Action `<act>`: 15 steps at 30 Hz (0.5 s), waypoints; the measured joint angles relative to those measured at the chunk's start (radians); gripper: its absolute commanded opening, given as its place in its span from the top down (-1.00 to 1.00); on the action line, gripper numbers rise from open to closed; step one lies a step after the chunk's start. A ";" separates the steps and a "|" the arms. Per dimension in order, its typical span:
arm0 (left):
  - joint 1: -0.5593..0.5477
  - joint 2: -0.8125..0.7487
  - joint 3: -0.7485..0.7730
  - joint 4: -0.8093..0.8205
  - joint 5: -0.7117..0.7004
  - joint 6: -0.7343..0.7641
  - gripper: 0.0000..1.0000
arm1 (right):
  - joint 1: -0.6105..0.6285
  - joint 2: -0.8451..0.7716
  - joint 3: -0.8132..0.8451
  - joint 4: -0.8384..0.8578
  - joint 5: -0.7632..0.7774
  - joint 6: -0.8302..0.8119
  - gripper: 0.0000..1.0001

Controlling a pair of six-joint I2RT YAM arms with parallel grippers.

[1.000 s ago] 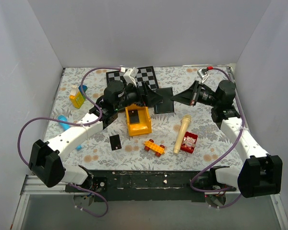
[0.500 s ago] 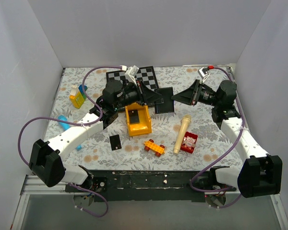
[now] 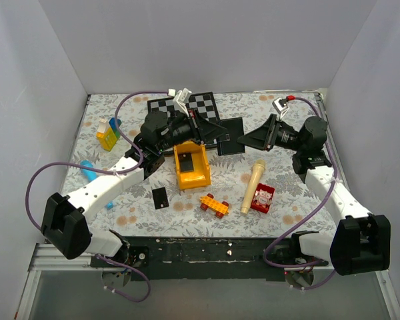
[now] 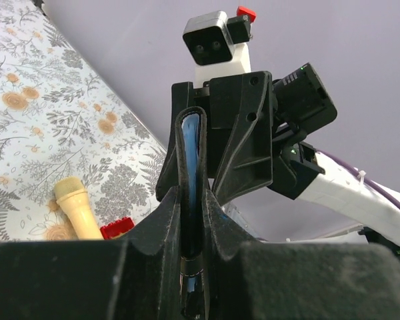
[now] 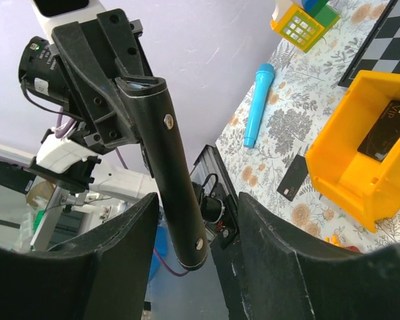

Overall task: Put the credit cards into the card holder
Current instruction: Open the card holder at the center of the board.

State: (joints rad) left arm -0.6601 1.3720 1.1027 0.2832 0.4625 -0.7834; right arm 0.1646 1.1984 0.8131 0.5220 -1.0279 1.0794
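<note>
Left gripper (image 4: 192,203) clenched on the card holder (image 4: 190,143), right gripper (image 5: 199,200) released, fingers spread wide, card holder between them

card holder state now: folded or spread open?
Folded. In the left wrist view the card holder sits edge-on, both halves together with only a blue sliver between, pinched in the left gripper.

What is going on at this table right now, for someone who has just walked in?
The left gripper is pinching the black card holder and holding it up off the table, between the two arms. The right gripper is open, with a finger on either side of the holder but no grip on it. One credit card lies in the yellow bin, and a second card lies on the tablecloth near it.
</note>
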 measured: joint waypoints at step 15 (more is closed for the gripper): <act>0.000 0.074 0.001 0.104 0.019 -0.061 1.00 | -0.001 0.001 -0.023 0.140 -0.027 0.093 0.14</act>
State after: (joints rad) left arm -0.6601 1.4456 1.1034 0.3870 0.4812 -0.8444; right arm 0.1638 1.1995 0.7906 0.6624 -1.0546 1.1725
